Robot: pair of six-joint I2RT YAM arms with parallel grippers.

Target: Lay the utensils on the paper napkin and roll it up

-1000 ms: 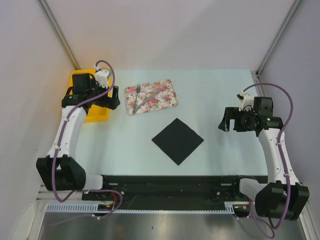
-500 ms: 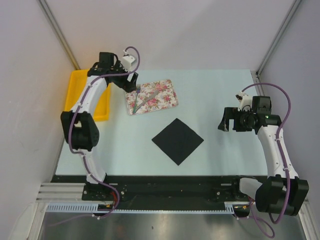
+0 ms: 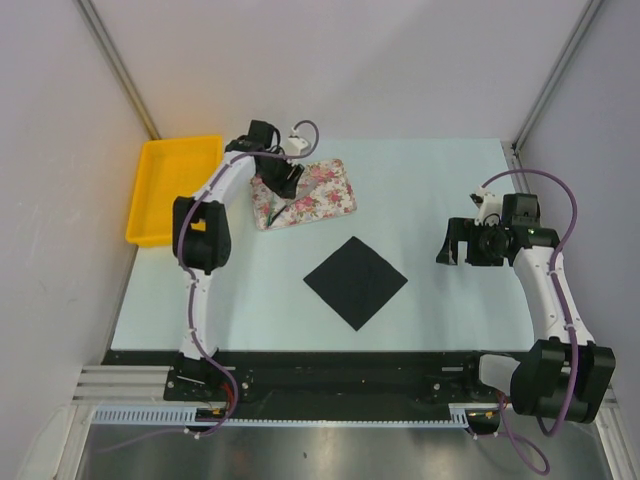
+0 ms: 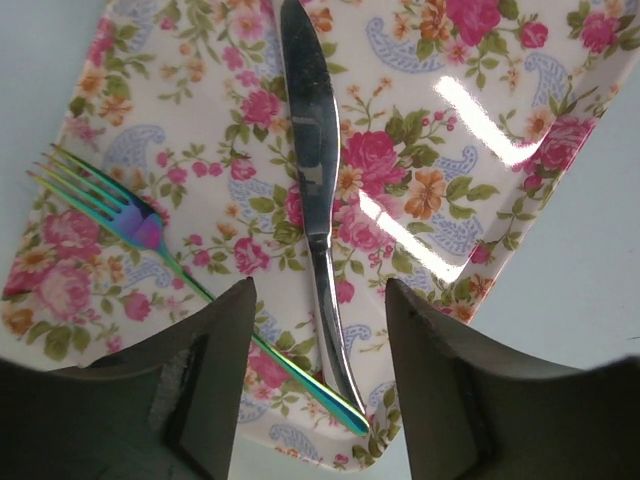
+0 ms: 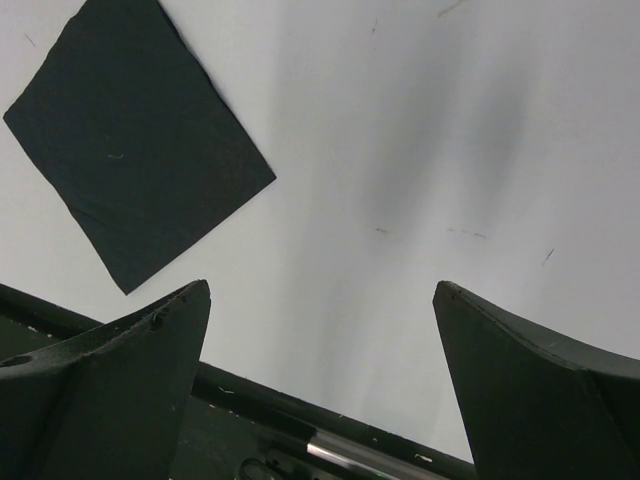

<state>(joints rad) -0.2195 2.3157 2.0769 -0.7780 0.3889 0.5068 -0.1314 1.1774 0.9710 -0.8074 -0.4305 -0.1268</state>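
**Fork and knife on a flowered tray, with the left gripper above them**

A fork [image 4: 130,215] with a rainbow sheen and a silvery knife [image 4: 310,150] are seen lying on a flowered tray [image 4: 480,150]. In the left wrist view the fork is laid slantwise, its tines toward the upper left. The knife is laid beside it, blade toward the top. The two handles draw close together at their ends, near the tray's edge.

The left gripper [image 4: 318,300] is held over those handle ends with its fingers apart. The knife handle is framed in the gap between them. Whether either finger touches the cutlery cannot be told.

A black paper napkin [image 3: 355,281] is spread flat in the middle of the pale table [image 3: 440,180], turned so that it looks like a diamond from above. It is set nearer the arm bases than the tray, apart from it, and nothing is laid on it.

The right gripper [image 3: 452,243] is held over the right side of the table, well apart from the napkin. Its fingers are spread wide and nothing is held between them. In the right wrist view the napkin is seen at the upper left.

A yellow bin [image 3: 172,190] is placed at the far left of the table, to the left of the tray.
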